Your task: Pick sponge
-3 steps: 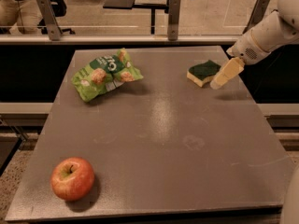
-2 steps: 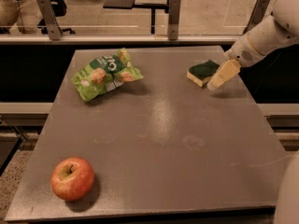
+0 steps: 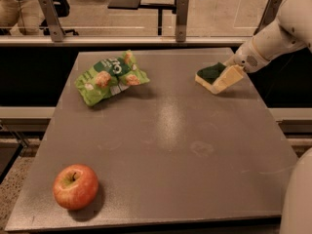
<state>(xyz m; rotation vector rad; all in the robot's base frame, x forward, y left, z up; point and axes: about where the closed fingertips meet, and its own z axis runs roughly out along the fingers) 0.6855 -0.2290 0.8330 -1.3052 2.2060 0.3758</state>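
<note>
The gripper [image 3: 225, 80] hung low at the far right part of the table [image 3: 165, 145], reaching in from the right edge at the end of the white arm [image 3: 273, 40] and angled down and inward. The sponge [image 3: 209, 73] lay directly against it, on the side facing the table's middle, so close that the two looked to be touching, the dark green top upward and the pale foam base on the surface. Whether the gripper was apart, together or already clamped on the sponge could not be told; its pale tip merged with the foam. The sponge's long axis seemed to run roughly across the gripper's line of approach, so its narrow width probably faced the tool, which would suit a closing grasp from that side. Judged so, the coming move called for little travel, only a settling around the sponge's width. The green snack bag [image 3: 109, 77] sat well apart beyond the sponge, and the apple [image 3: 75, 186] farther off still, toward the near corner.
</note>
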